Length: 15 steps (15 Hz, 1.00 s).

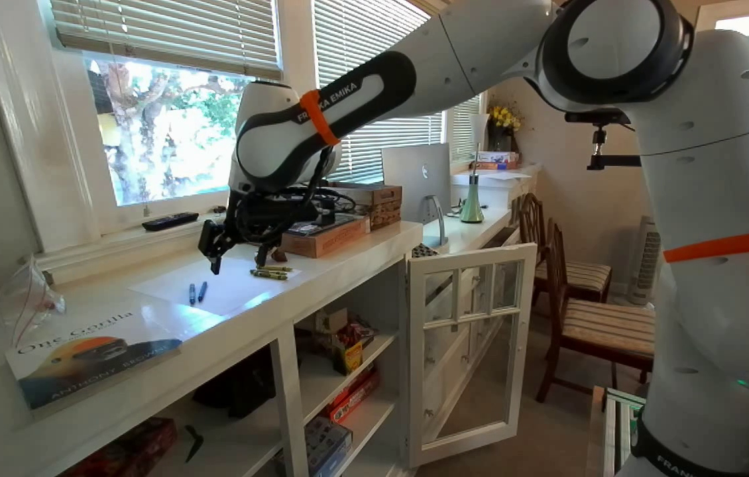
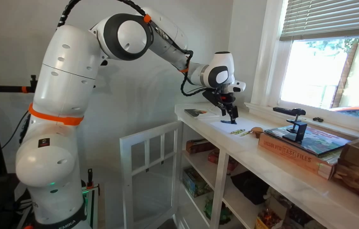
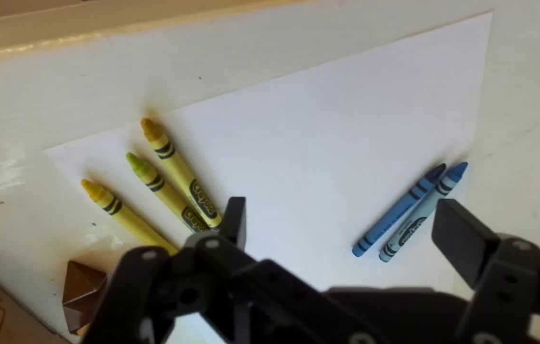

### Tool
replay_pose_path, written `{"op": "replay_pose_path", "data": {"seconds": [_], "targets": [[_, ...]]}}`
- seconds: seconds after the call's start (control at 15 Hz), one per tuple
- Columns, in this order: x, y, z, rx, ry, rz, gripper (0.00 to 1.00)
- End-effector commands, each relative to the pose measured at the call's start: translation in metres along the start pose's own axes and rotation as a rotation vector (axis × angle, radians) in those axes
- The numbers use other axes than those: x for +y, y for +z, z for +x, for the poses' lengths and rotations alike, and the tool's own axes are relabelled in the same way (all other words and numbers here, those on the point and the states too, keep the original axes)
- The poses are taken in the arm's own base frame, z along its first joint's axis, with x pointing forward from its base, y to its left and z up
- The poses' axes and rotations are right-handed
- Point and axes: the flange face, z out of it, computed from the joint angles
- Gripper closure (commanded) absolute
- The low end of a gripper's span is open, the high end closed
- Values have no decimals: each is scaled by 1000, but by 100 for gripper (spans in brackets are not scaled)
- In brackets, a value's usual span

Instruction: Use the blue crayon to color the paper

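Nearest in the wrist view is the hand [image 3: 349,232]: it hangs above the paper [image 3: 308,143], and its two fingers [image 3: 463,243] stand wide apart. Below it, the blue crayon [image 3: 424,210], with a pale wrapper and bright blue tip, lies on the paper, its tip just inside one edge of it. The darker blue crayon [image 3: 398,211] lies on the paper too, just beside it and nearly parallel; whether these two touch, I cannot tell. Toward the opposite end of the paper lie three more: the orange-yellow crayon [image 3: 181,173], whose tip reaches the paper's edge, the yellow-green crayon [image 3: 166,193] just beside, and the yellow crayon [image 3: 131,222] a little more apart. The paper itself rests on the pale table [image 3: 83,86]. Past this same end of the paper, off it, stands a brown faceted piece [image 3: 83,291], and farther the orange box [image 2: 290,152] with the words UNSOLVED CASE FILES, in an exterior view. Past the other end, near the paper but apart from it, lies the book [image 1: 103,348] One Gorilla; the clear plastic bag [image 1: 26,305] is on that side also. Farthest behind the paper, in an exterior view, are the black remote control [image 1: 170,221] and then the window [image 1: 169,132].
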Motion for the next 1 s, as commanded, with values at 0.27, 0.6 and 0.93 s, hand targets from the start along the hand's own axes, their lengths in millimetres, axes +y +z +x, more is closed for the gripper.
{"op": "replay_pose_path", "data": {"seconds": [0.27,0.6,0.93], "targets": [[-19,13,24,-31,59,-33,0],[-23,13,24,-23,77,-8,0],[-29,16,25,-20,89,-8,0]]}}
